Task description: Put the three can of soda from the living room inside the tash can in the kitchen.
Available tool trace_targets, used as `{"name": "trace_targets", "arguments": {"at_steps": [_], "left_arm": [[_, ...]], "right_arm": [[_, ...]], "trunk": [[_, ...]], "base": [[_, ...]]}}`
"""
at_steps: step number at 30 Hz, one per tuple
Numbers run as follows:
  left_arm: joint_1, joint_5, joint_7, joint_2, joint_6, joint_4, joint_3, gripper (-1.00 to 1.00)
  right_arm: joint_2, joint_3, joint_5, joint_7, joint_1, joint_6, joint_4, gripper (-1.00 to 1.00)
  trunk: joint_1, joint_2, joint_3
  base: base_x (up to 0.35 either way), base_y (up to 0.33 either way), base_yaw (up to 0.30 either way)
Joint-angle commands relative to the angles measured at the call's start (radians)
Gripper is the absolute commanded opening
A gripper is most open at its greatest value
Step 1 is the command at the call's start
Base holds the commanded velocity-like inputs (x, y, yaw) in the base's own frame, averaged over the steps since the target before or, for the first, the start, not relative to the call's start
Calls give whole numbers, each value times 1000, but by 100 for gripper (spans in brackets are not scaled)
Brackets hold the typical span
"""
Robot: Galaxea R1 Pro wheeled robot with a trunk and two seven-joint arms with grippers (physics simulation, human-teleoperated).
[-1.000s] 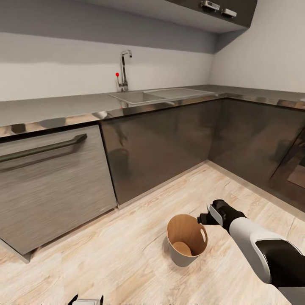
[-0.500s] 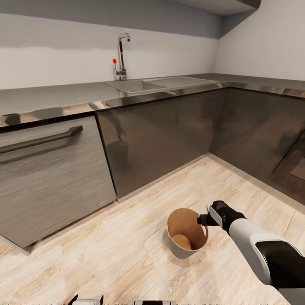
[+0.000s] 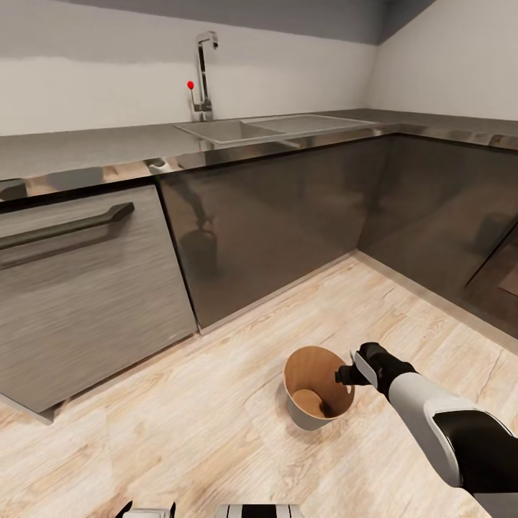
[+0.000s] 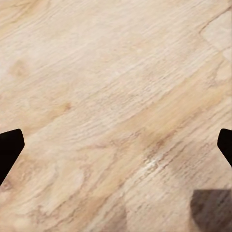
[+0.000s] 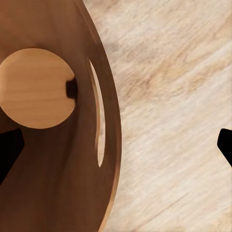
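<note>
The tash can stands upright on the kitchen's wood floor, pale grey outside and brown inside. Its round bottom is bare. My right gripper hovers over the bin's right rim. It is open, with its fingertips wide apart and the rim with the slot-shaped handle hole between them. The left gripper sits low by the view's lower edge. It is also open over bare floor planks, holding nothing. The cans of soda are out of view.
Glossy dark cabinet fronts run behind the bin and turn a corner at the right. A grey-fronted drawer panel with a bar handle is at the left. On the grey countertop sit a steel sink and a tall tap.
The whole picture has shifted upward, so the camera has tilted down or moved. The right gripper keeps its place over the bin's rim, still open.
</note>
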Motion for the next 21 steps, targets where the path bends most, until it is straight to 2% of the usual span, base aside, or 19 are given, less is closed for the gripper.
{"name": "trace_targets", "arguments": {"at_steps": [1, 16, 21], "left_arm": [[0, 0, 0, 0, 0, 0, 0, 100], [0, 0, 1, 0, 0, 0, 0, 100], [0, 0, 1, 0, 0, 0, 0, 100]], "right_arm": [[0, 0, 0, 0, 0, 0, 0, 100], [0, 2, 0, 0, 4, -2, -9, 100], [1, 2, 0, 1, 4, -2, -9, 100]], "trunk": [[0, 0, 0], [0, 0, 0], [2, -1, -19]], "base": [[0, 0, 0], [0, 0, 0], [0, 0, 0]]}}
